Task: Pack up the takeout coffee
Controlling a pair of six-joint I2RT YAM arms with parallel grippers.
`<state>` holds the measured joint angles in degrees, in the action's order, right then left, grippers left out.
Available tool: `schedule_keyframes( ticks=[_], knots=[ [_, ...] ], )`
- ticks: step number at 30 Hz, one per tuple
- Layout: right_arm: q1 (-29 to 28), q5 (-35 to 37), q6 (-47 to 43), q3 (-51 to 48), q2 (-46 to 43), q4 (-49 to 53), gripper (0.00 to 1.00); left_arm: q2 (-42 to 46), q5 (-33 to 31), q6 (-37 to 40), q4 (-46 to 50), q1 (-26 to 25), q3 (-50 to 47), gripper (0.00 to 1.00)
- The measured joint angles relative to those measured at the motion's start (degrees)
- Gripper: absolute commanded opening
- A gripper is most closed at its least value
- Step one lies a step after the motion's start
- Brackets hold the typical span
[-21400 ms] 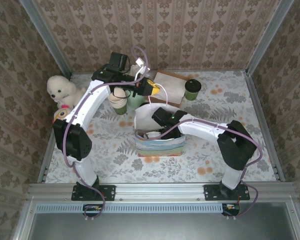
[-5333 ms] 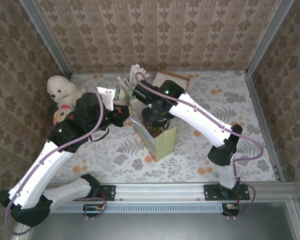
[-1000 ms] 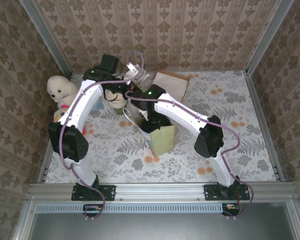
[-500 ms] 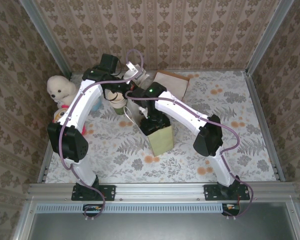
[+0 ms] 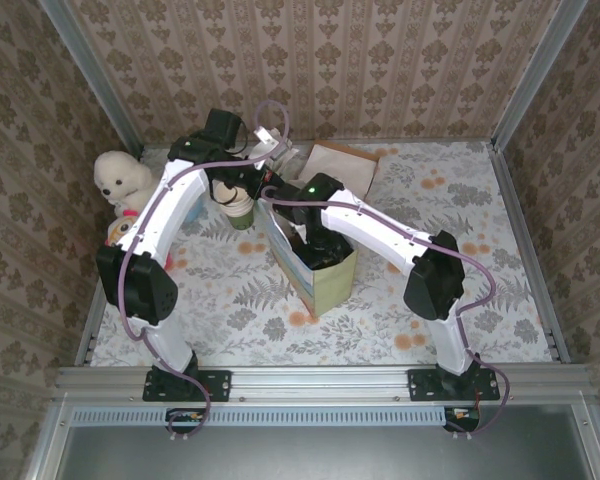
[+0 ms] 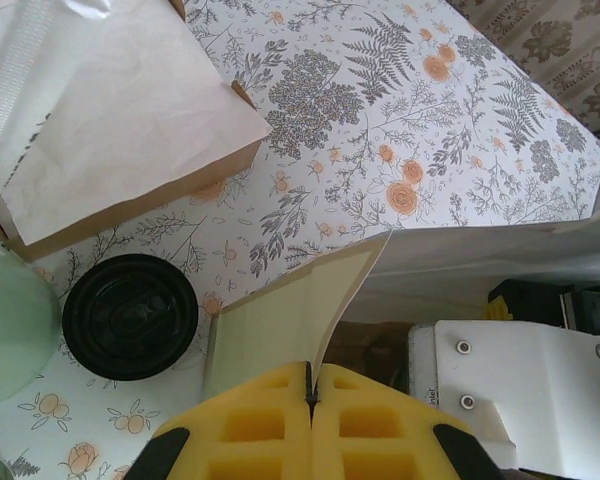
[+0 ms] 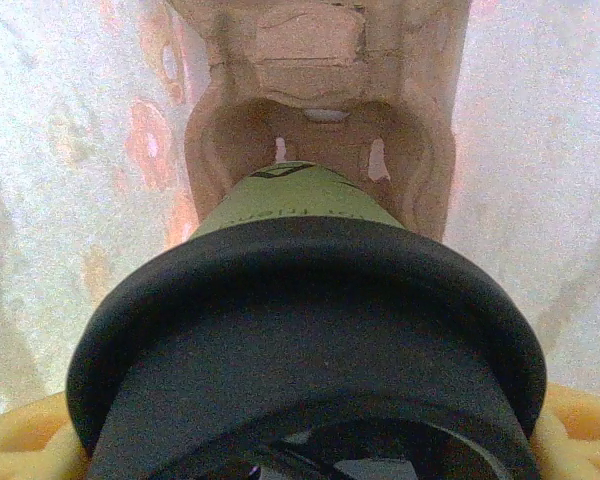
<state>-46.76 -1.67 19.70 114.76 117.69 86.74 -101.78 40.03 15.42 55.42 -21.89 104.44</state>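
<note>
The takeout coffee [image 7: 300, 330], a green cup under a black lid, hangs inside the paper bag [image 5: 332, 285]. My right gripper [image 7: 305, 445] is shut on it, yellow fingers [image 7: 20, 445] showing at either side of the lid. Below the cup lies a moulded cardboard cup carrier [image 7: 315, 130] on the bag's floor. From above, my right gripper [image 5: 318, 248] reaches down into the bag's mouth. My left gripper [image 6: 309, 385] is shut on the bag's rim flap [image 6: 280, 320], pinching it at the far left corner [image 5: 263, 188].
A round black lid [image 6: 130, 315] sits on the table beside the bag, next to a pale green cup [image 6: 5, 320]. A brown box [image 5: 340, 165] lies behind the bag. A stack of cups [image 5: 238, 205] and a white plush toy [image 5: 120, 178] stand at the left.
My right arm has risen higher in the bag with the coffee, its elbow swinging right. The bag has turned slightly. My left gripper keeps its hold on the rim.
</note>
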Motion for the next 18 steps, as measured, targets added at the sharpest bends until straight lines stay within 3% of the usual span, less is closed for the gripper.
schedule_keyframes(
  ticks=[18],
  knots=[
    [0.0, 0.04, 1.31, -0.39, 1.53, 1.77, 0.53, 6.08, 0.17, -3.41, -8.79, 0.0, -9.25, 0.0]
  ],
)
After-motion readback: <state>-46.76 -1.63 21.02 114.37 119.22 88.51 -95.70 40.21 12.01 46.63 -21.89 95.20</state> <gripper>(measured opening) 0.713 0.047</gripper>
